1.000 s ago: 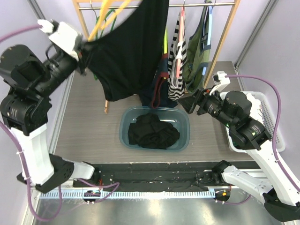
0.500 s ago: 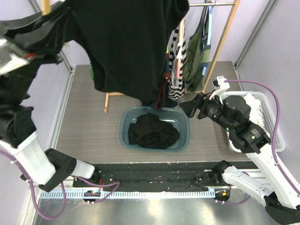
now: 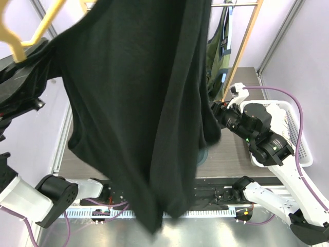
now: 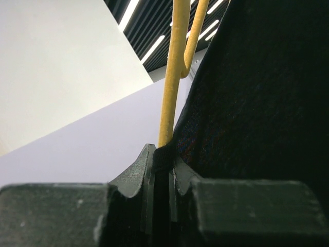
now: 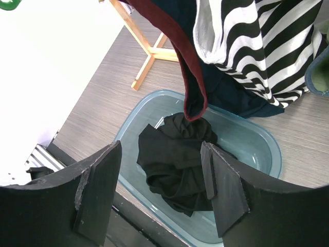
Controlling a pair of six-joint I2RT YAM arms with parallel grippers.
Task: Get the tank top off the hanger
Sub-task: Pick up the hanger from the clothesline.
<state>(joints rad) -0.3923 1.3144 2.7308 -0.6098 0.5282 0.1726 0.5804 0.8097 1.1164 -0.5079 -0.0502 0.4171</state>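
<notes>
from the top camera, the black tank top (image 3: 139,103) hangs wide across the frame, draped from the yellow plastic hanger (image 3: 43,24) at upper left. in the left wrist view, the left gripper (image 4: 162,167) is clamped on the tank top's edge, just beside the hanger wire. in the right wrist view, the right gripper (image 5: 161,149) stands apart and empty above the blue-grey plastic tub (image 5: 257,139), which holds a heap of dark clothes (image 5: 175,175).
</notes>
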